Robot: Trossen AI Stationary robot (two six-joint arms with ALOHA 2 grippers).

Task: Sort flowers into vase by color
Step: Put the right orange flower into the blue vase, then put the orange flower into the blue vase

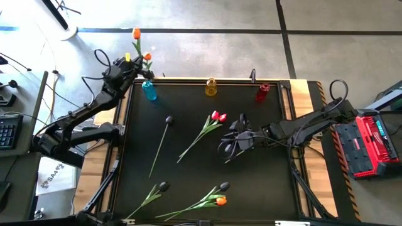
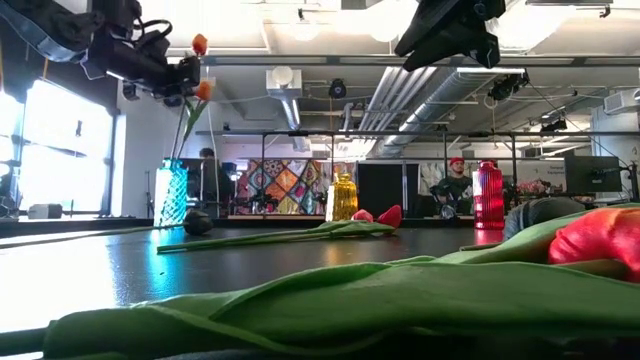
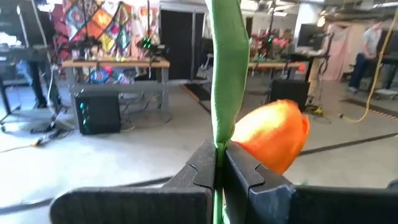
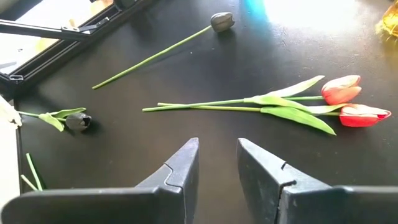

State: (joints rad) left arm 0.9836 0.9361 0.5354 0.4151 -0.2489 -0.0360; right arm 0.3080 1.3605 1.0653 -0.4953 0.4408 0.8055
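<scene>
My left gripper (image 3: 219, 168) is at the table's far left corner, above the blue vase (image 1: 149, 91), and is shut on an orange tulip's green stem. That tulip's head (image 2: 199, 44) stands above the gripper. A second orange head (image 3: 273, 140) sits right beside it, with its stem in the blue vase (image 2: 170, 195). My right gripper (image 4: 217, 163) is open and hovers over the table's middle right (image 1: 233, 139), touching nothing. Ahead of it two red tulips (image 4: 348, 102) lie flat. Black tulips (image 1: 168, 119) (image 1: 163, 186) (image 1: 224, 186) and an orange one (image 1: 220, 201) also lie on the table. My left gripper pinches the tulip's green stem and leaf (image 3: 219, 127) between its two fingers, which lie across the stem. The fingers reach in roughly level from the table's left side. The tulip stands upright, clear of the table, and its stem (image 2: 182, 125) runs down toward the blue vase's mouth.
A yellow vase (image 1: 210, 86) and a red vase (image 1: 262, 92) stand along the far edge. The black mat has a raised frame (image 1: 122, 144) around it. In the low view a tulip leaf (image 2: 400, 300) lies close in front of the camera. People show in the room behind.
</scene>
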